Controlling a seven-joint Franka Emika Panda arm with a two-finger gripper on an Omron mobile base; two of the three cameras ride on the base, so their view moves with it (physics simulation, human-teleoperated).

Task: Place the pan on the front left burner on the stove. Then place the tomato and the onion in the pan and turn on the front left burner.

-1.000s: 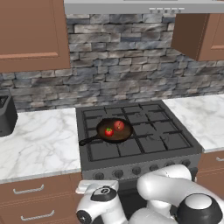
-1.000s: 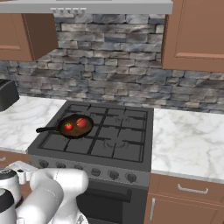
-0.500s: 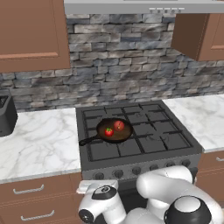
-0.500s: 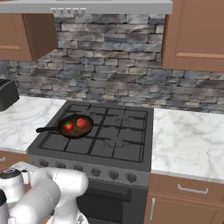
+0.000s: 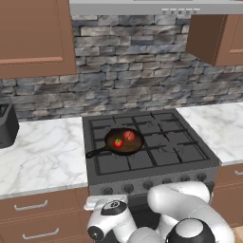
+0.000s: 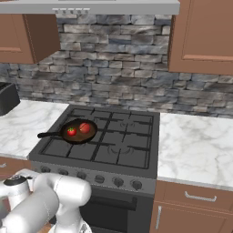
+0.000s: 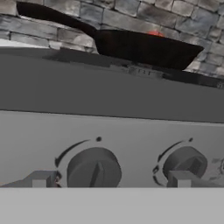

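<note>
The dark pan (image 5: 124, 142) sits on the left grates of the stove (image 5: 190, 163), with its handle pointing front-left. Inside it lie the green-capped tomato (image 5: 118, 143) and the duller onion (image 5: 129, 136); from the left these are the tomato (image 6: 71, 131) and the onion (image 6: 84, 128). My gripper (image 7: 111, 179) is low at the stove's front panel. It is open, its fingertips (image 7: 41, 179) spread either side of a round knob (image 7: 94, 168). Above, the pan (image 7: 144, 48) shows from below with a red sliver at its rim.
A second knob (image 7: 186, 162) sits to the right of the first. Marble counters (image 5: 42, 156) flank the stove, and a dark appliance (image 5: 5, 124) stands at the far left. Wooden drawers (image 5: 33, 209) lie beside my hand, and the oven door is below the knobs.
My hand has edged slightly along the stove's front. The pan, tomato and onion have not moved.
</note>
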